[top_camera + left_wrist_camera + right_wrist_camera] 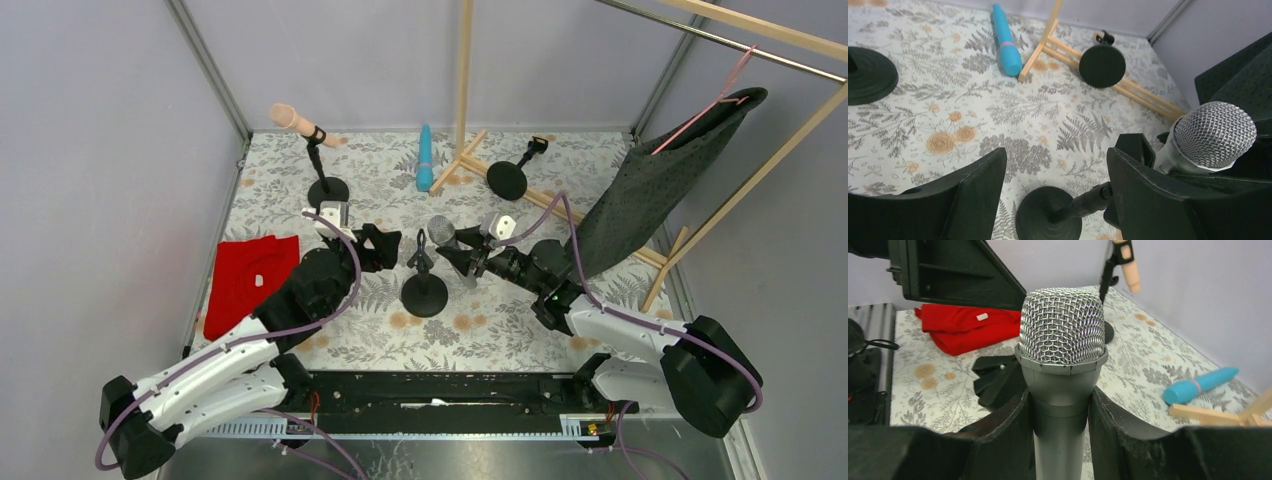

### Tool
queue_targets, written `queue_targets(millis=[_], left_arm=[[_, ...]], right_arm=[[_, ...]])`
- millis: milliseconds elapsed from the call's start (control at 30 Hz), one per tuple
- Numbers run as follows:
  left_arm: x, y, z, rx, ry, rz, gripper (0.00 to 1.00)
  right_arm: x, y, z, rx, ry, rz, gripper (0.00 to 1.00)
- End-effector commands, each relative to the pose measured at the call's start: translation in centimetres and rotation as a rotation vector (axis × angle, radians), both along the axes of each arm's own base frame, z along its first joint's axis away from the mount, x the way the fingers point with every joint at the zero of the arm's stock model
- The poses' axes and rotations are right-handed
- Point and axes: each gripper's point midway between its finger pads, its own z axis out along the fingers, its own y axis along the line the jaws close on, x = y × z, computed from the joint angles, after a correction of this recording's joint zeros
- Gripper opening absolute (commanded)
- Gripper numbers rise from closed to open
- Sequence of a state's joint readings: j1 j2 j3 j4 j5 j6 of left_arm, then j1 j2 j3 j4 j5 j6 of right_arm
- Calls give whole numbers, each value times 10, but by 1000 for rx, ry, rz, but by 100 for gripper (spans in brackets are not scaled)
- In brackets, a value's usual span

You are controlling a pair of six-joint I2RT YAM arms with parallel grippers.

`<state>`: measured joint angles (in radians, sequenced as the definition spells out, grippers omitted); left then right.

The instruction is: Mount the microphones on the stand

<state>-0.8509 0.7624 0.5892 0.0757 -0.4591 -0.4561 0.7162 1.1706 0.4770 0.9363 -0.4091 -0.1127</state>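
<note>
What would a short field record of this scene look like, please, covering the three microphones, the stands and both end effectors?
Pink microphone: clipped on the back-left stand
Silver microphone: gripped by the right end effector, not yet on a stand
Blue microphone: lying on the table, at the back
Middle stand: clip empty
Back-right stand: empty
Left end effector: open, holding nothing

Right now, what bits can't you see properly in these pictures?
1. The silver microphone: in the right wrist view, the right gripper hides its lower handle, and the bottom edge cuts it off.
2. The clip of the middle stand: in the left wrist view, a finger of the left gripper mostly covers it; from the top it's too small.
3. The pink microphone: in the right wrist view, the top edge cuts it off.
</note>
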Motion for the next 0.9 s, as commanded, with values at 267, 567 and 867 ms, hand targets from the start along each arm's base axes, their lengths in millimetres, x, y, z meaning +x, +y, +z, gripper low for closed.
queue_targets(millis=[267, 567, 867], left_arm=[[3, -39, -9, 33, 53, -171, 76], [9, -51, -8, 63, 29, -212, 77], [29, -53, -1, 66, 21, -170, 81]], right_arm=[[4, -2, 17, 86, -49, -121, 0], [-16, 13, 4, 77, -31, -65, 0], [-35, 26, 0, 81, -8, -53, 0]])
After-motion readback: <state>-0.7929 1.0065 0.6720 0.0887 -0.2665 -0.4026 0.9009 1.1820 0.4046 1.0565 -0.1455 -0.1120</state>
